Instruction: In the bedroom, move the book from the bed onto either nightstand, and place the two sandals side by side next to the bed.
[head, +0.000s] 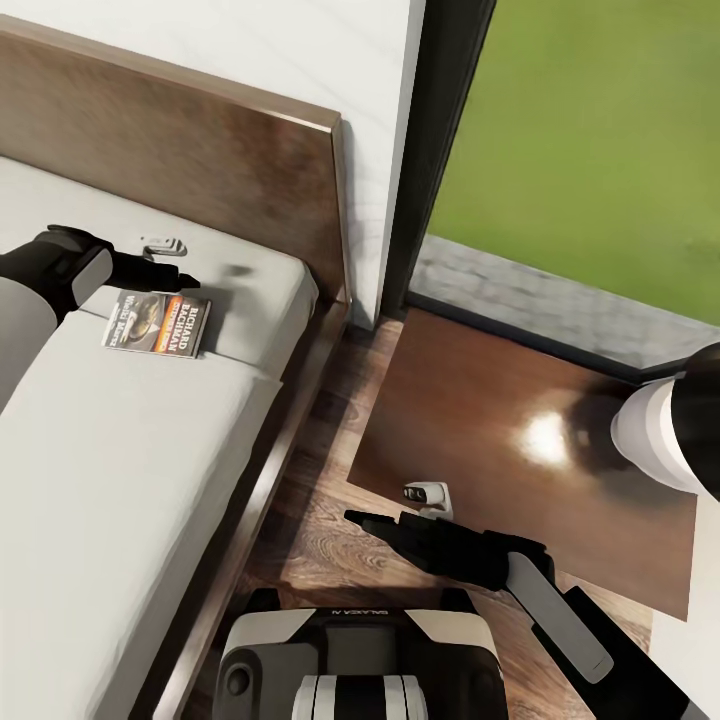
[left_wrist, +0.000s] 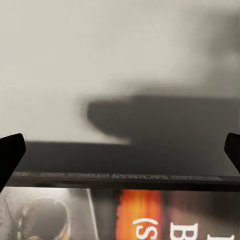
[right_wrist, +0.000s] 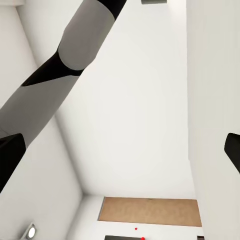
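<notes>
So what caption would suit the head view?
Left gripper open just above the book on the bed, nightstand alongside.

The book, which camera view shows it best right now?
The head view: the whole book lies flat on the bed, beside the left pincer. The left wrist view gives a close, cropped look at its edge and cover.

bed | grey mattress | book flat near headboard
</notes>
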